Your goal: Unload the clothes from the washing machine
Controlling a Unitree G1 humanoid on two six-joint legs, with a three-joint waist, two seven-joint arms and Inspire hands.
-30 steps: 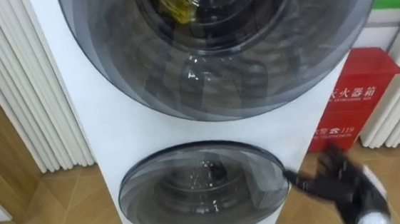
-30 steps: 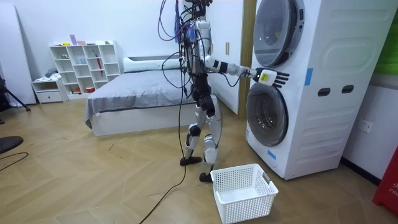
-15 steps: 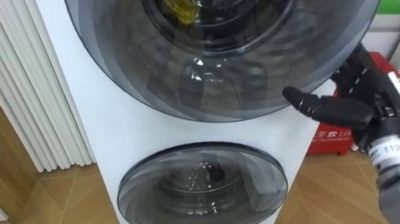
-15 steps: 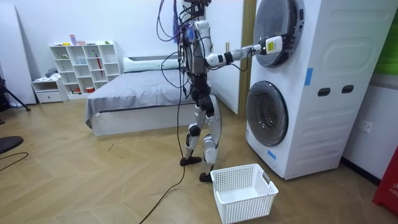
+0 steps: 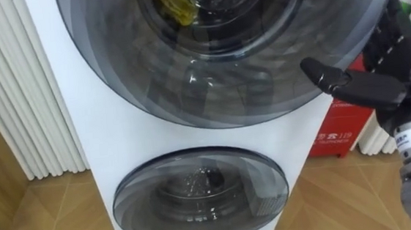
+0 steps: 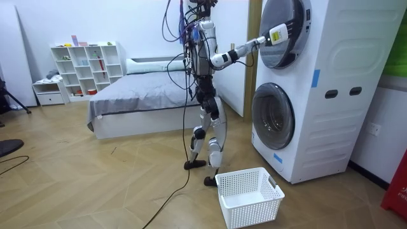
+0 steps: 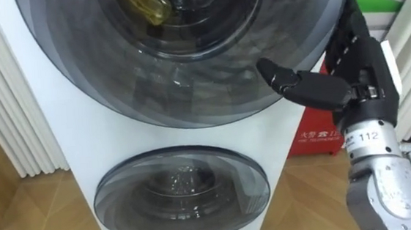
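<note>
Two front-loading washers are stacked in one white cabinet [image 6: 331,95]. The upper round door [image 5: 222,47] is closed, and a yellow cloth [image 5: 175,3] shows through its dark glass inside the drum. My right hand [image 5: 386,79] is raised at the right rim of that upper door, open, with the fingers straight up along the rim and the thumb pointing left over the glass. The hand holds nothing. In the room view I stand upright facing the washers, right hand [image 6: 278,33] stretched up to the upper door. The lower door [image 5: 201,196] is closed too.
A white laundry basket [image 6: 249,196] stands on the wooden floor by my feet, in front of the lower washer. A red fire-equipment box [image 5: 339,130] sits right of the cabinet, white ribbed panels [image 5: 28,107] left of it. A bed [image 6: 140,102] lies behind me.
My right hand rose from beside the lower door up to the right rim of the upper door. Both doors stay closed.
</note>
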